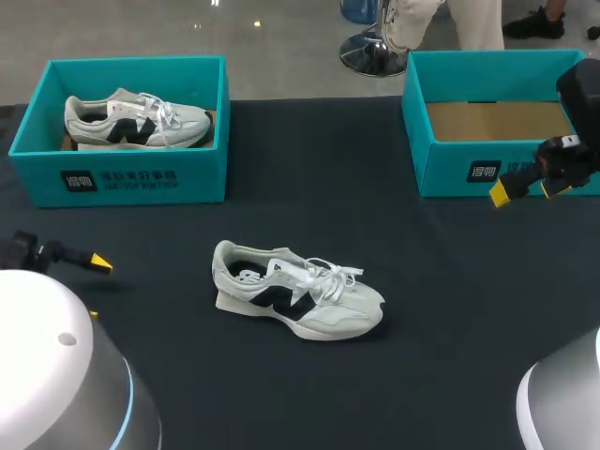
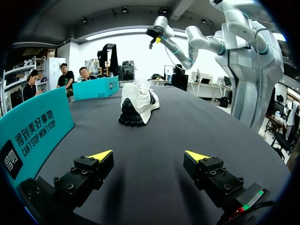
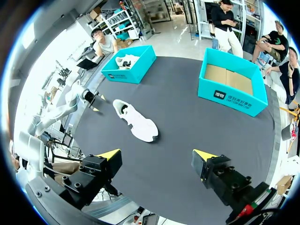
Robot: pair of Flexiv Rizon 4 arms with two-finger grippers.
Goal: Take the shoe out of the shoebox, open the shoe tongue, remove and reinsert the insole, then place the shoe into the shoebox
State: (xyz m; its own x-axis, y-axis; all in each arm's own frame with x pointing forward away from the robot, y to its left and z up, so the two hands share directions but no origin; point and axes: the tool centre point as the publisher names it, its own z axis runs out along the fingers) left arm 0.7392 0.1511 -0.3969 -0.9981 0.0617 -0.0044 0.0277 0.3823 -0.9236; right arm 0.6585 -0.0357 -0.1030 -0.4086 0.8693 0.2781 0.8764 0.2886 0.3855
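Note:
A white sneaker with a dark side logo [image 1: 298, 292] stands on its sole in the middle of the dark table, heel to the left, laces tied. My left gripper [image 1: 97, 281] hangs open at the left edge, well apart from it. In the left wrist view the sneaker [image 2: 138, 103] lies ahead of the open left gripper [image 2: 149, 157], heel towards it. My right gripper [image 1: 527, 190] is open in front of the empty teal shoebox [image 1: 497, 164] at the back right. From high above, the right gripper [image 3: 157, 154] looks down on the sneaker [image 3: 136, 121] and the empty shoebox [image 3: 232, 86].
A second teal shoebox [image 1: 122, 178] at the back left holds another white sneaker [image 1: 136, 120]. This box [image 2: 33, 131] is close beside my left gripper. Dark tabletop [image 1: 450, 309] stretches around the middle sneaker.

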